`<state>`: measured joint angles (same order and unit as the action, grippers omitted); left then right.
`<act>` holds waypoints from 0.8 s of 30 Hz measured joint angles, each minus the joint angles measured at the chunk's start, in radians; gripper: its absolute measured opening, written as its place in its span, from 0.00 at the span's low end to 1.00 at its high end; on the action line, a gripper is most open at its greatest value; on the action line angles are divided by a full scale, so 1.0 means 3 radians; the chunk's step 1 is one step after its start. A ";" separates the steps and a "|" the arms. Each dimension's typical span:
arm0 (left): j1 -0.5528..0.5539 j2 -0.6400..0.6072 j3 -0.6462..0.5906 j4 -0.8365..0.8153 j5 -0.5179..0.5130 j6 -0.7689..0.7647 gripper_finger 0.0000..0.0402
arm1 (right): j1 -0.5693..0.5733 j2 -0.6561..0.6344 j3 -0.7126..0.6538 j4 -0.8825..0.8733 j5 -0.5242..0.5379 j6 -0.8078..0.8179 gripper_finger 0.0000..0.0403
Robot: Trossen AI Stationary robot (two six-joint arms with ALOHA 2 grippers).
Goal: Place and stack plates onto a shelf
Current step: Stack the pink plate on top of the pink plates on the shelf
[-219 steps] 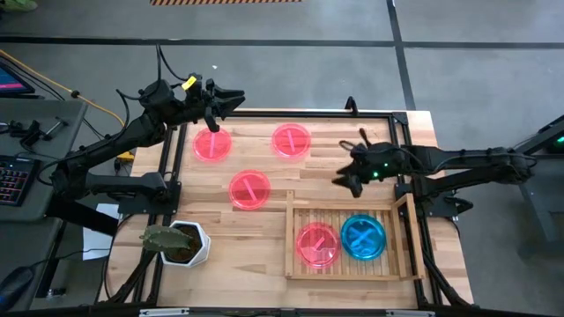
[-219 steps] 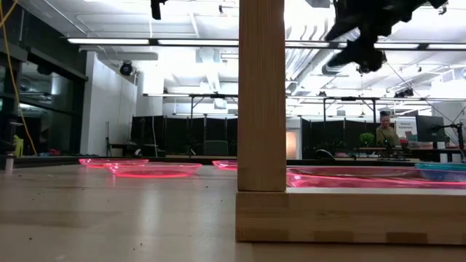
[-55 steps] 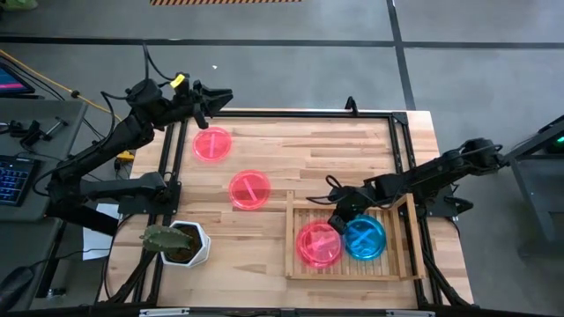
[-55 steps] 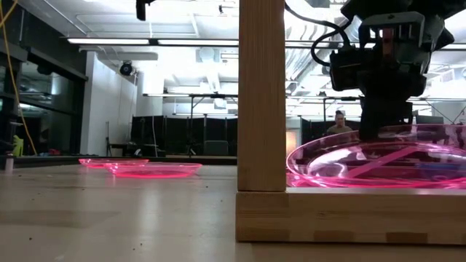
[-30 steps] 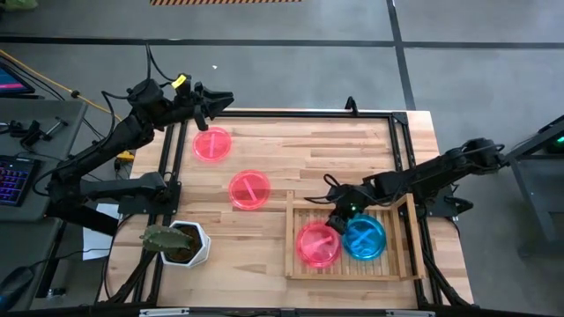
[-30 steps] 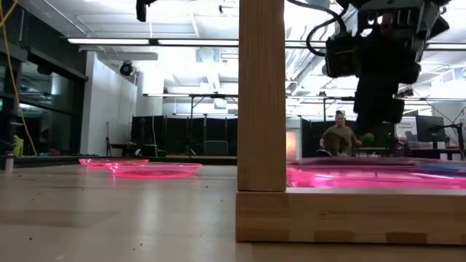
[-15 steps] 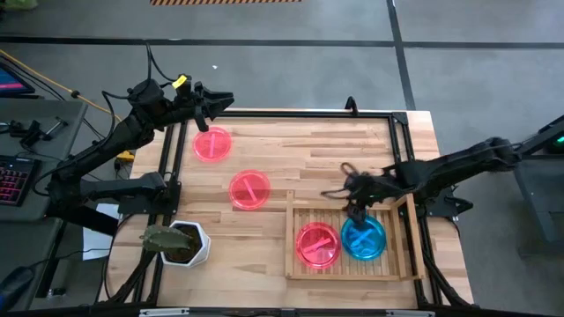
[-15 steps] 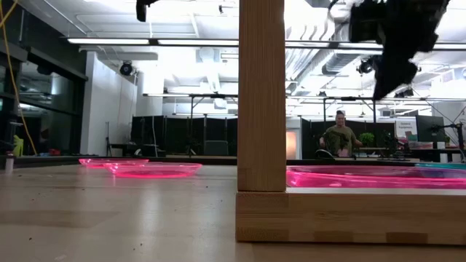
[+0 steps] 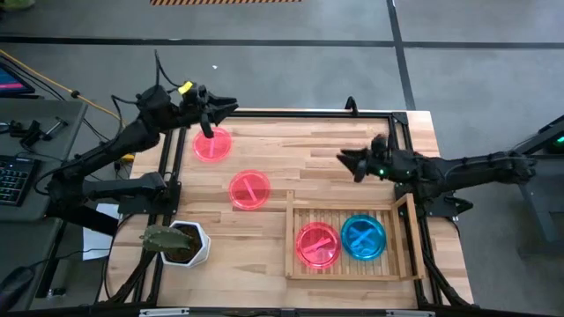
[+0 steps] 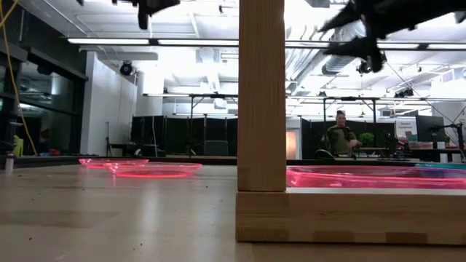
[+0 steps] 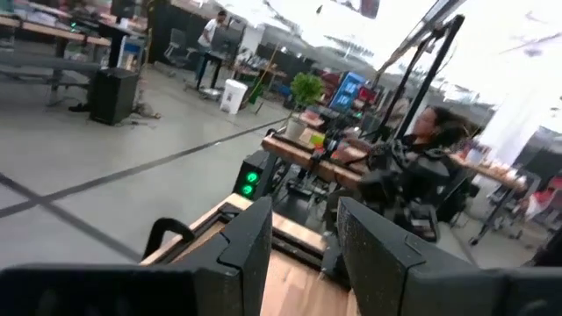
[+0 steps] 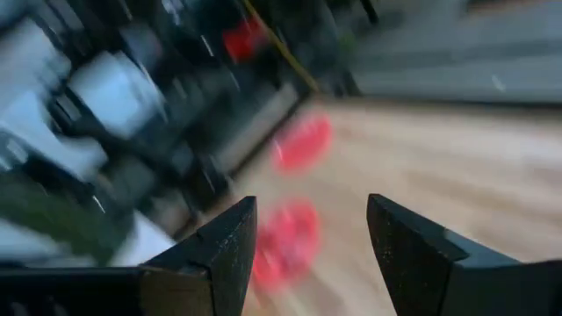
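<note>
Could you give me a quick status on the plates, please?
Right gripper open, empty, above the table behind the shelf. Left gripper open over the far-left corner. Pink stack and blue plate shelved; two pink plates loose.

Two plates [image 9: 341,241] in the shelf [image 9: 295,264], two plates [image 9: 249,188] left of it

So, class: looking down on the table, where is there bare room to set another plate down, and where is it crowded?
Free: the wood between the upper pink plate and the right gripper, and the strip between the plant pot and the shelf. Crowded: the shelf, where a pink plate and a blue plate fill most of the slats.
</note>
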<state>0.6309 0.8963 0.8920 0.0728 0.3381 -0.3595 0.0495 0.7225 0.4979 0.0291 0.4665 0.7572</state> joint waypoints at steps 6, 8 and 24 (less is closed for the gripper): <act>-0.0091 0.0037 -0.0723 0.1264 -0.0022 -0.0795 0.30 | -0.0299 0.0134 -0.0127 0.0776 -0.0284 -0.0133 0.50; -0.0119 0.0068 -0.0740 0.1202 -0.0001 -0.0853 0.30 | -0.0344 0.0158 -0.0126 0.0757 -0.0394 -0.0135 0.50; -0.0121 0.1301 -0.0093 -0.2404 -0.0007 -0.0647 0.30 | -0.0559 0.0299 -0.0119 0.0733 -0.0545 -0.0107 0.50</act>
<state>0.5945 1.2867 0.8640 -0.6483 0.3361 -0.5535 -0.1181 0.8122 0.4622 0.2489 0.3031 0.7250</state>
